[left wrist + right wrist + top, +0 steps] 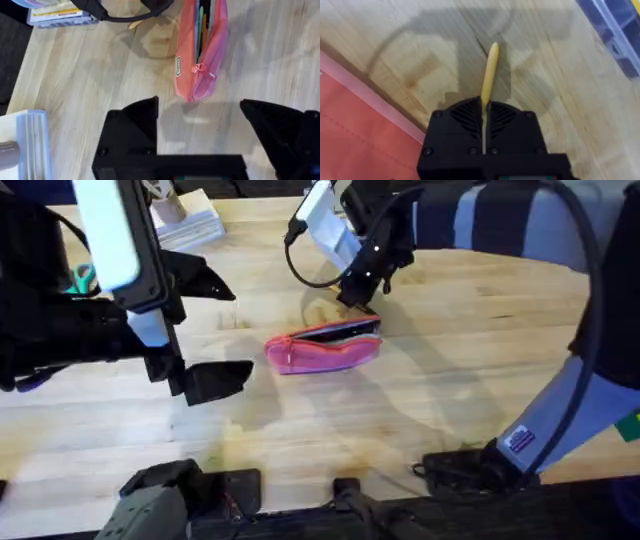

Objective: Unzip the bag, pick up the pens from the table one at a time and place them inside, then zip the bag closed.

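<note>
Left wrist: bag [200, 50] label, unreadable.

Bag [323, 346] lies mid-bench [450, 400]; right end effector [352, 296] just behind it, apparently holding a pen [490, 72]; left end effector [215, 330] to its left.

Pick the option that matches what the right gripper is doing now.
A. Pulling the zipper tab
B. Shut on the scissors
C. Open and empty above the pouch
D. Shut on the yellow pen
D: in the right wrist view the right gripper has its fingers pressed together on the yellow pen, which sticks out beyond them over the table, beside the open pink bag.
</note>
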Action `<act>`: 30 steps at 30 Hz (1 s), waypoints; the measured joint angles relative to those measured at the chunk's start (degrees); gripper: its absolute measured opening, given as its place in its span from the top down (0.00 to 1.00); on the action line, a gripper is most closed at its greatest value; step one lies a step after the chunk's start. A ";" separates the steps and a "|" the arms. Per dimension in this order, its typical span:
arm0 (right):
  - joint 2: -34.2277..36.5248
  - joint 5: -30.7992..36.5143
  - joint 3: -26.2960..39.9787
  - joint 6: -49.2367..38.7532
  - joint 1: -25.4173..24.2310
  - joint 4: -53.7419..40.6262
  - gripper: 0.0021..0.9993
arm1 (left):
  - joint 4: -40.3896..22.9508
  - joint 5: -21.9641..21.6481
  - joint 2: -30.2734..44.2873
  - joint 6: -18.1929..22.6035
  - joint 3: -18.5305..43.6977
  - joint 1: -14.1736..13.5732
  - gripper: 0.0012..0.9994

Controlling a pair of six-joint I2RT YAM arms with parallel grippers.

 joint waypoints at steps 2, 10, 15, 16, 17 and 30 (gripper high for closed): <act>-0.75 0.57 0.02 0.00 -0.09 -0.55 0.97 | 0.14 0.00 0.02 0.00 0.00 0.00 0.01; -8.34 1.38 0.26 -1.38 -0.11 -6.17 0.97 | 0.56 0.00 0.00 0.00 0.00 0.00 0.01; -12.64 1.29 0.28 -3.49 -0.13 -9.53 0.97 | 1.25 0.00 0.00 0.00 0.00 0.00 0.01; -13.61 1.20 0.28 -4.16 -0.13 -9.90 0.97 | 1.25 0.00 0.02 0.00 0.00 0.00 0.01; -14.77 0.92 0.28 -4.92 -0.12 -10.34 0.97 | 1.25 0.00 0.01 0.00 0.00 0.00 0.01; -30.00 -6.49 0.28 -15.01 -0.11 -17.84 0.97 | 1.25 0.00 0.01 0.00 0.00 0.00 0.01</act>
